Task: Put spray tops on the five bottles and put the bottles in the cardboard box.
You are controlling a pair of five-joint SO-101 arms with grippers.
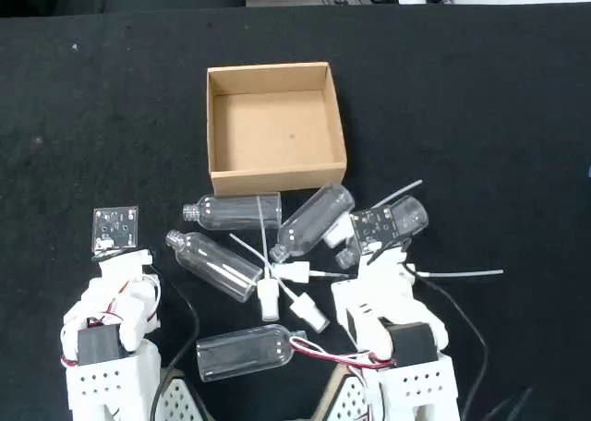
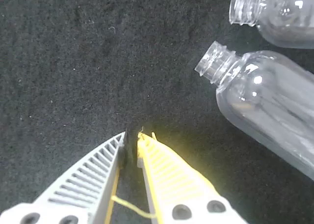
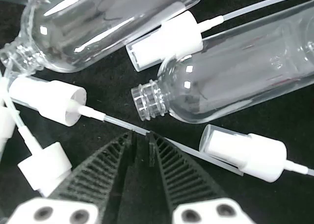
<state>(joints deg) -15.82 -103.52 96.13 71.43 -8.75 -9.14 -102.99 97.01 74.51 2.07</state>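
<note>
Five clear bottles lie uncapped on the black table in front of the open, empty cardboard box [image 1: 277, 126]: one bottle [image 1: 235, 211] near the box, a second [image 1: 214, 264] left of centre, a third [image 1: 314, 220], a fourth [image 1: 406, 216] partly under the right arm [image 1: 383, 301], and a fifth [image 1: 249, 350] nearest the arm bases. Several white spray tops [image 1: 268, 296] with thin tubes lie loose among them. My left gripper [image 2: 131, 135] is shut and holds nothing, a little short of a bottle's neck [image 2: 213, 62]. My right gripper [image 3: 140, 135] is shut over a spray top's tube [image 3: 113, 120], just before a bottle mouth [image 3: 147, 102].
The left arm [image 1: 115, 296] stands at the table's near left edge. Bare black cloth [image 1: 480, 116] spreads to both sides of the box and behind it. Cables and equipment lie beyond the far edge.
</note>
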